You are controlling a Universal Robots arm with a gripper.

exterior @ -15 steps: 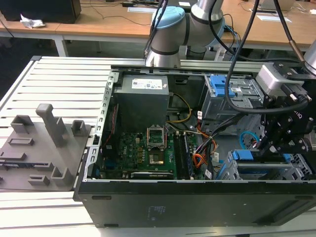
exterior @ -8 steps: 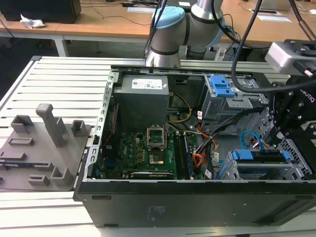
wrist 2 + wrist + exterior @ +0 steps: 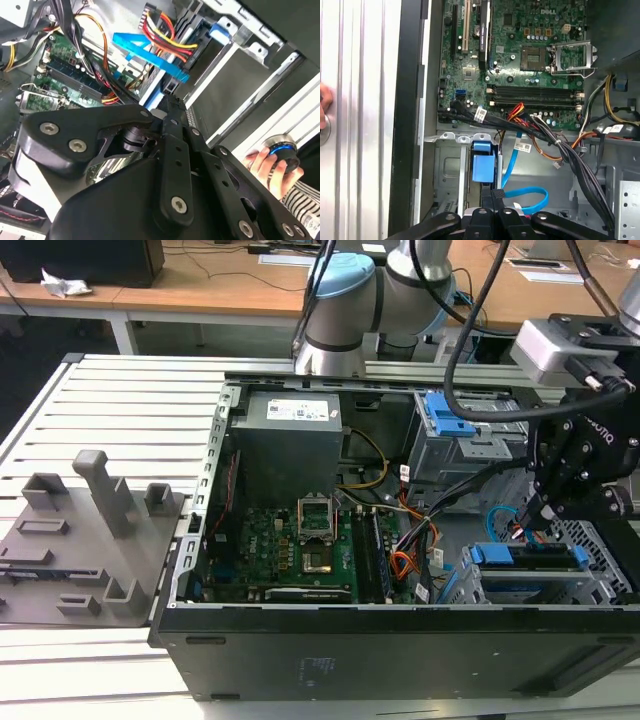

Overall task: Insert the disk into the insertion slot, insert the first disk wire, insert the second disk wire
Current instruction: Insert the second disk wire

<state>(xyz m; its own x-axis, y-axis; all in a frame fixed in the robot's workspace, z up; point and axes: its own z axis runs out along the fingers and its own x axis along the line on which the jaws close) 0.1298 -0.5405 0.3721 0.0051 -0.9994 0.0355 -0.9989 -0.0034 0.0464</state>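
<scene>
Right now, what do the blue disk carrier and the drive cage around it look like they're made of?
The disk carrier looks like moulded plastic: uniform bright blue with a soft sheen. The drive cage looks like bare sheet metal: dull silver-grey, with folded edges and punched holes.

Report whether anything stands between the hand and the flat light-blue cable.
Nothing visible does. In the first wrist view the hand sits right beside the loop of the second disk wire, with bare case floor between them. The black cable bundle passes beyond the loop, not across the gap.
</scene>
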